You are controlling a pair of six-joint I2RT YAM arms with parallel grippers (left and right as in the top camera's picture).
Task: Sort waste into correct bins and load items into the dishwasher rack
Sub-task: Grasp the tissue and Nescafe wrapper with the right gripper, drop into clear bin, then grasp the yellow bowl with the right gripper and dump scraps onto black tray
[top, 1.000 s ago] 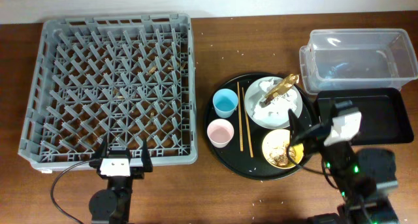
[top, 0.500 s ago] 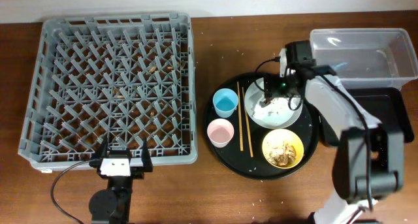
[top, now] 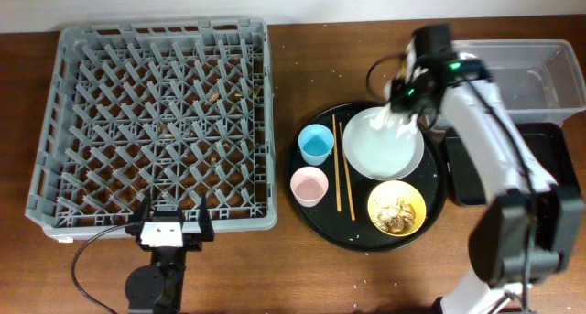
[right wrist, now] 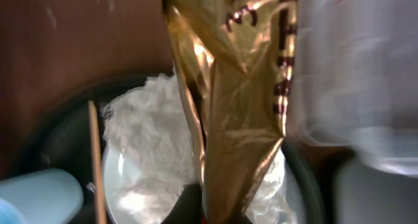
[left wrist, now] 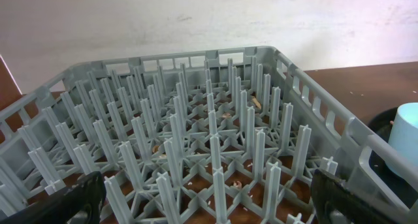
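My right gripper (top: 400, 108) hovers over the far edge of the white plate (top: 389, 154), shut on the gold-brown wrapper (right wrist: 238, 100), which fills the middle of the right wrist view. The overhead view hides the wrapper under the gripper. A crumpled white napkin (right wrist: 147, 136) lies behind the wrapper over the plate. The clear tub (top: 526, 76) stands just right of the gripper, with the shallow black tray (top: 560, 158) in front of it. My left gripper (top: 169, 230) rests open at the near edge of the grey dishwasher rack (top: 156, 122), its fingers (left wrist: 72, 201) spread wide with nothing between them.
A round black tray (top: 320, 221) carries the blue cup (top: 315, 144), the pink cup (top: 309, 186), the chopsticks (top: 341, 167) and the yellow bowl (top: 396, 209) with tan scraps. Rice grains dot the rack floor and the brown table (top: 284, 76).
My right arm swung from the front right up over the plate, shut on the wrapper and lifted it toward the clear tub. The left arm has not moved.
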